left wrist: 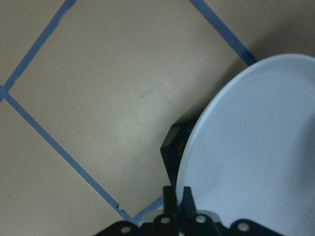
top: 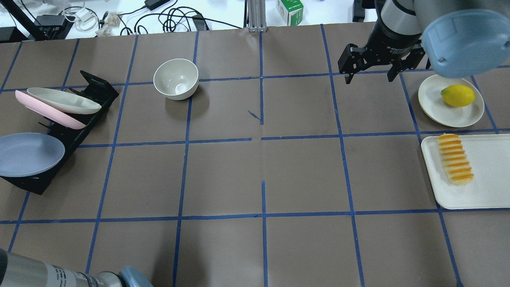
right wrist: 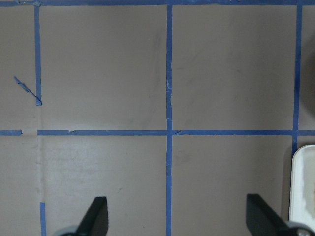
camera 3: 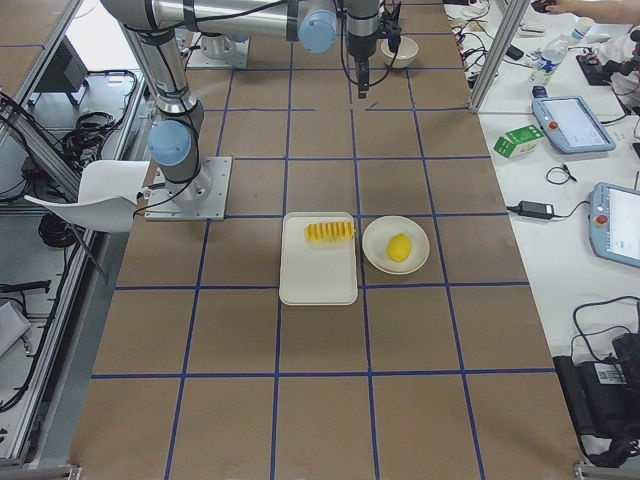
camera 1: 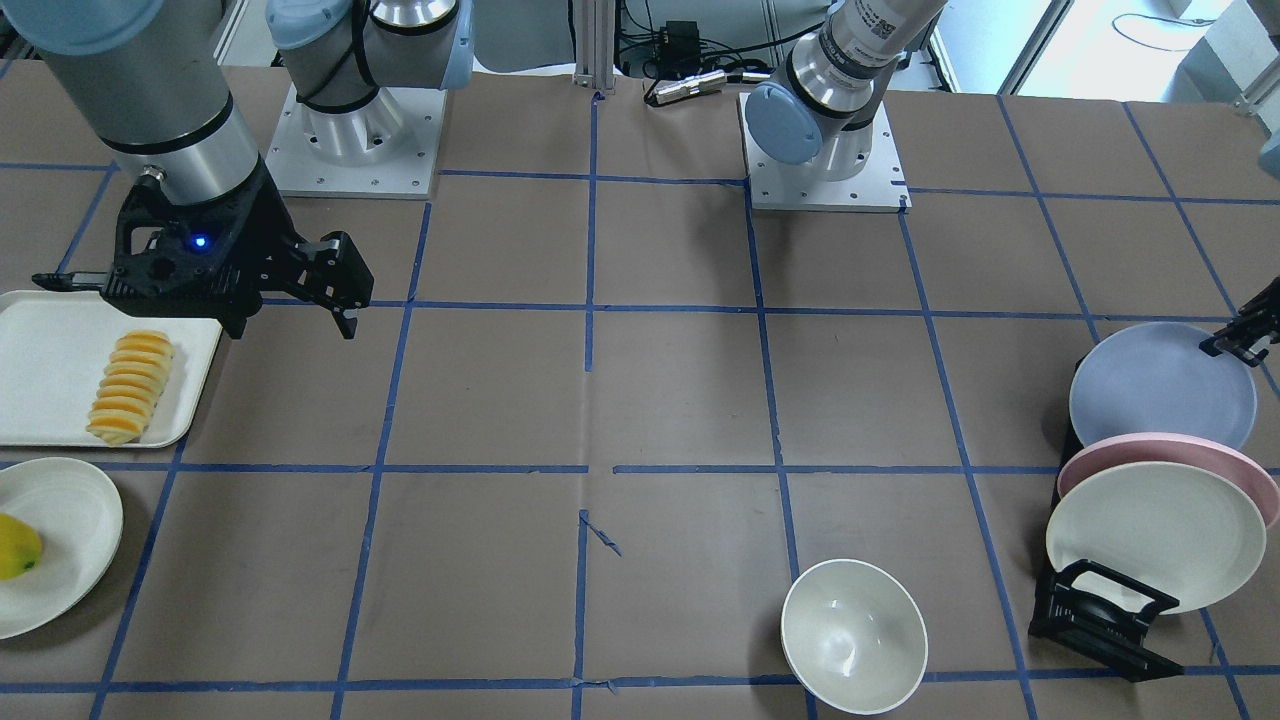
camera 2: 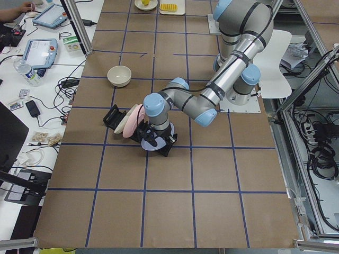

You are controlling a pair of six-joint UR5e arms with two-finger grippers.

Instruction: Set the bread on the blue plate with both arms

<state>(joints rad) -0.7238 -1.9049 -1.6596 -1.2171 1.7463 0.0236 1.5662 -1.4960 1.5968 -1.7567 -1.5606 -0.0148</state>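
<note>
Left gripper (camera 1: pixel 1238 340) pinched the blue plate (camera 1: pixel 1150 390) in the rack (camera 1: pixel 1100 620), pink plate (camera 1: pixel 1160 450) beside; right gripper (top: pixel 369 77) gaped wide near bread (top: pixel 455 158) on tray (top: pixel 490 179)

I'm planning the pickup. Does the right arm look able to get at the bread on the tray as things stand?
Probably yes. The right gripper hangs open above bare table near the white tray, and the bread lies uncovered there with nothing on or against it.
</note>
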